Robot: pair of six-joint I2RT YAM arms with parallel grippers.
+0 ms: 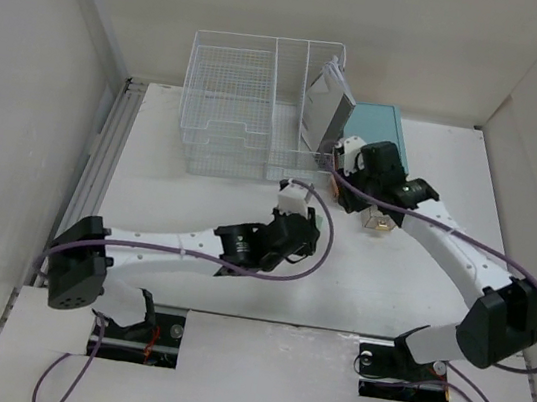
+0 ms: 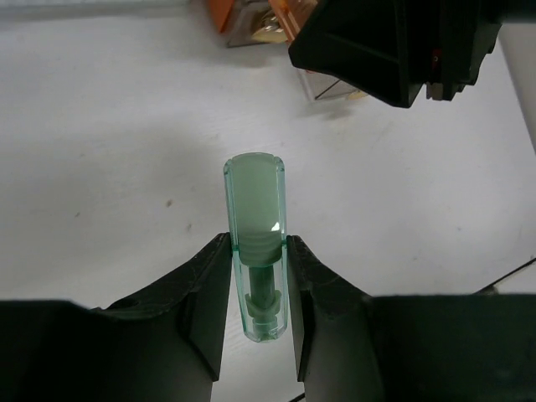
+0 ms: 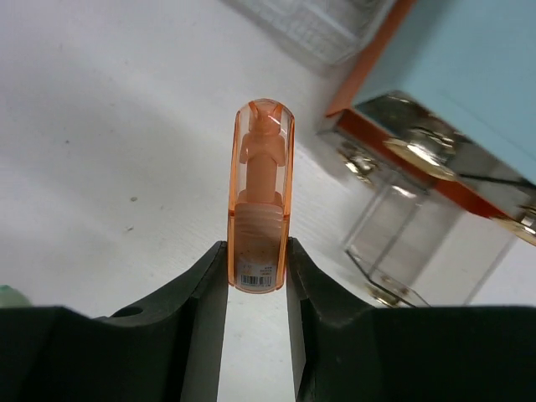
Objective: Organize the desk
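Note:
The desk [image 1: 388, 280] is a wide matte white tabletop. My left gripper [image 2: 258, 251] is shut on a green translucent stick [image 2: 255, 205] and holds it over the bare desk [image 2: 100, 151]; in the top view the left gripper [image 1: 298, 206] is at mid-table. My right gripper [image 3: 257, 255] is shut on an orange translucent stick [image 3: 261, 167] with a barcode label, held above the desk [image 3: 109, 126]. In the top view the right gripper [image 1: 340, 179] is just in front of the basket and teal box, close to the left one.
A white wire-mesh basket [image 1: 247, 107] stands at the back with a grey notebook [image 1: 325, 103] leaning in it. A teal drawer box [image 1: 378, 131] sits to its right, also in the right wrist view [image 3: 469, 75]. A clear gold-edged box [image 3: 402, 239] lies in front of it.

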